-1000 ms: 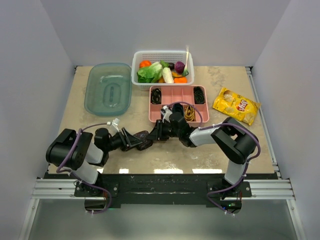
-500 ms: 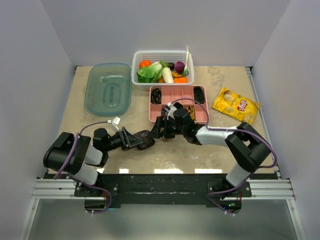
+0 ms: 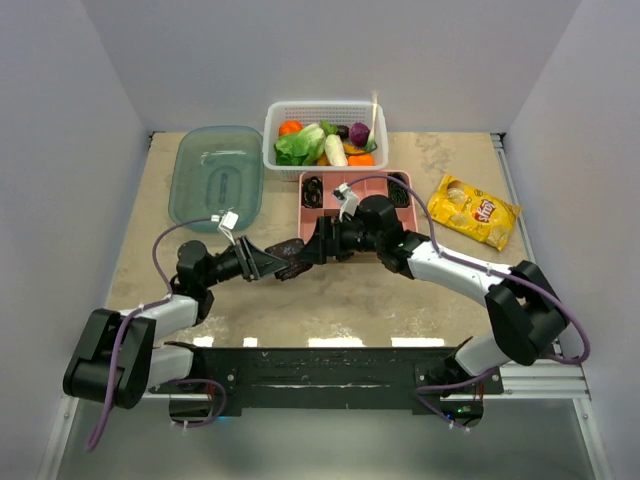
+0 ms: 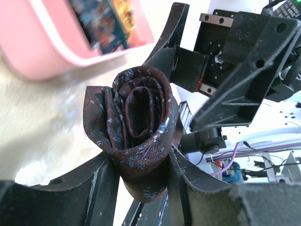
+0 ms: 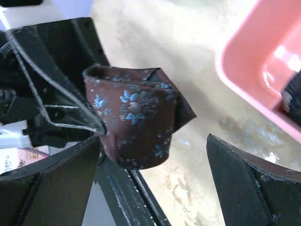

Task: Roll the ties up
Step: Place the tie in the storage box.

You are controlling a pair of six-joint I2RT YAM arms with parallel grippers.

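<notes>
A dark brown-maroon tie (image 3: 291, 263) with small blue flowers is rolled into a coil (image 4: 134, 127) and hangs above the table. My left gripper (image 3: 274, 262) is shut on it, its two fingers pressing the roll's lower sides (image 4: 141, 175). From the right, my right gripper (image 3: 312, 246) faces the roll with its jaws wide open and apart from it (image 5: 153, 141). In the right wrist view the tie's pointed flap (image 5: 136, 117) shows, with a left finger (image 5: 51, 87) beside it. The pink tray (image 3: 303, 212) just behind holds black coiled ties (image 3: 313, 190).
A white basket (image 3: 325, 112) of vegetables stands at the back. A teal plastic container (image 3: 215, 175) lies at the back left and a yellow chips bag (image 3: 472, 210) at the right. The pink tray's corner (image 5: 244, 61) is close to the right gripper.
The right gripper has opened and let go of the roll. Both arms have reached farther out, carrying the rolled tie up toward the pink tray's near left corner.
</notes>
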